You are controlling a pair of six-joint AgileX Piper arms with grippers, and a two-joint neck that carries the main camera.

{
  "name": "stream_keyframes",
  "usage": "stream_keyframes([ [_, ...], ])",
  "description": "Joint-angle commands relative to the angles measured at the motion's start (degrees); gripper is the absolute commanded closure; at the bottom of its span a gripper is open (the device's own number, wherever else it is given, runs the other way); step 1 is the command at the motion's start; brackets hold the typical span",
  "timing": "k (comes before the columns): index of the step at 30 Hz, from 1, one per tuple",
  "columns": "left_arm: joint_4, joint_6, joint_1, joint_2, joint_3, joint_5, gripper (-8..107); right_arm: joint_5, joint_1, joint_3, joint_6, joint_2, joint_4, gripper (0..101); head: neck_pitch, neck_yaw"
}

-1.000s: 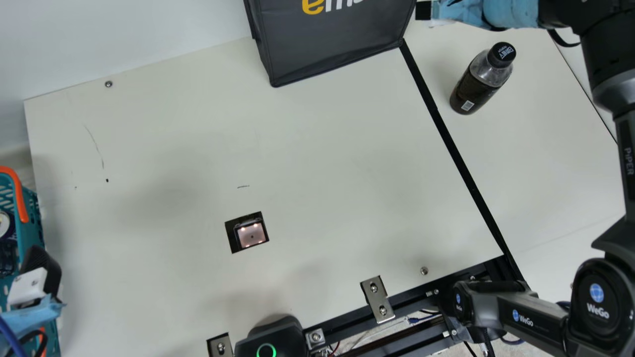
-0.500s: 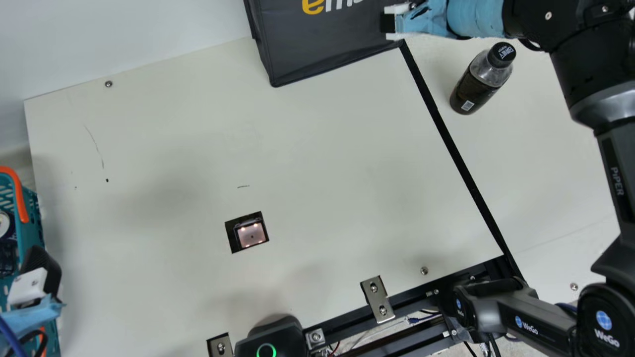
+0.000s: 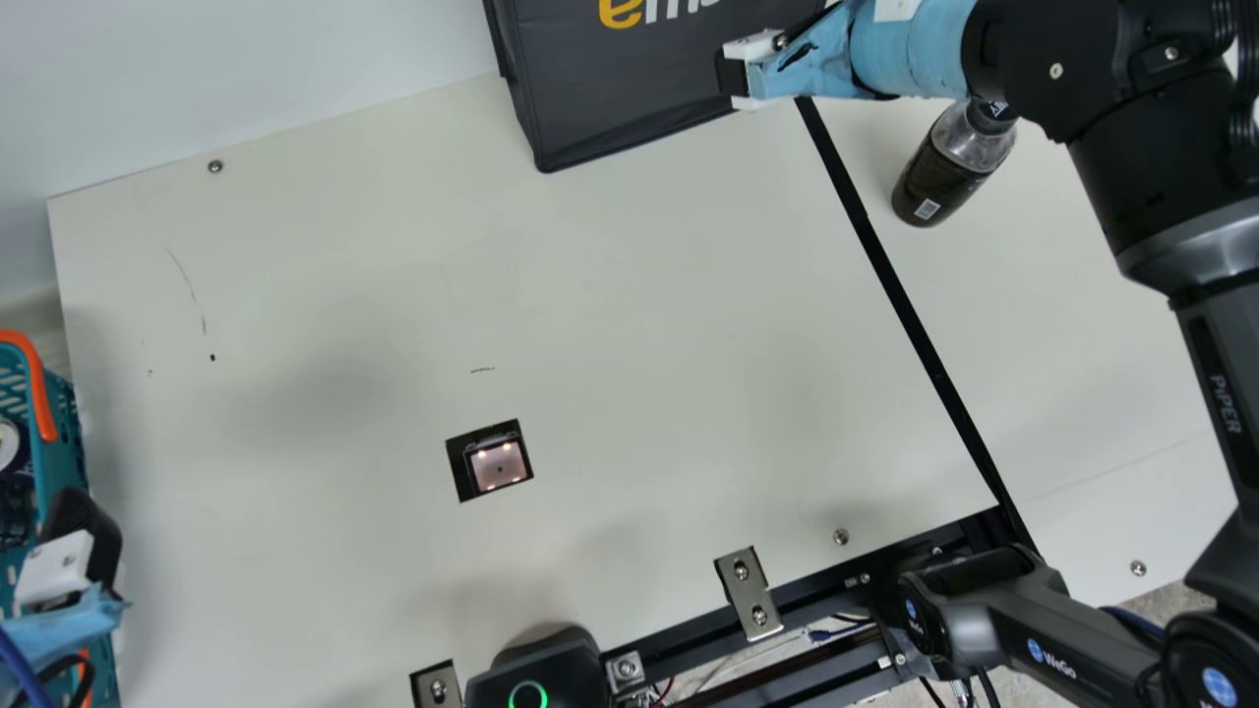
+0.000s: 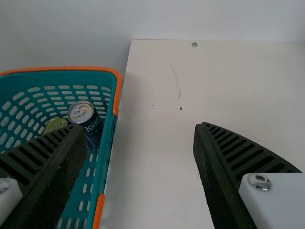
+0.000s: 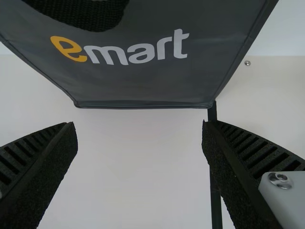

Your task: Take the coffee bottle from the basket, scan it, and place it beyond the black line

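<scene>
The dark coffee bottle [image 3: 942,169] stands on the table at the right of the main view, beyond the black line [image 3: 910,317], its cap partly covered by my right arm. My right gripper [image 3: 736,74] is over the bottle's side of the bag's front, left of the bottle; in the right wrist view the right gripper [image 5: 139,129] stands open and holds nothing. At the main view's left edge my left gripper [image 3: 74,551] is beside the teal basket [image 3: 69,423]. The left gripper [image 4: 138,133] shows wide open and unloaded in its wrist view, near the basket's rim [image 4: 114,90].
A dark grey bag [image 3: 629,98] stands at the table's back. The lit scanner window [image 3: 492,462] lies in the table's middle. Cans such as the blue one [image 4: 86,119] are in the basket. Metal brackets [image 3: 748,593] line the front edge.
My right arm has moved left and slightly toward the front, bringing its gripper before the bag and its arm over the bottle's cap. The left arm and the bottle have stayed put.
</scene>
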Motion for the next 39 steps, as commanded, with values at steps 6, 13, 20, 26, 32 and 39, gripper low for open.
stream_keyframes([
  [6,0.0,0.0,0.0,0.0,0.0,0.0,9,-0.52,1.39,0.53,0.91,-1.18,-0.74,10,-1.57,-0.13],
  [13,0.0,0.0,0.0,0.0,0.0,0.0,9,-1.03,2.03,1.39,1.24,-2.54,-1.09,10,-1.57,-0.13],
  [20,0.36,-0.36,-0.47,0.3,-1.99,2.01,9,0.1,2.16,2.25,1.81,-5.42,-1.69,10,-1.57,2.53],
  [26,1.43,-1.44,-1.87,1.2,-7.94,8.02,9,3.81,2.27,3.91,2.76,-11.43,-3.26,10,-1.57,10.54],
  [32,2.5,-2.51,-3.26,2.1,-13.88,14.02,9,7.51,2.37,5.57,3.71,-17.43,-4.84,10,-1.57,18.55],
  [39,3.75,-3.77,-4.9,3.14,-20.83,21.04,9,11.84,2.5,7.52,4.82,-24.45,-6.68,10,-1.57,19.87],
])
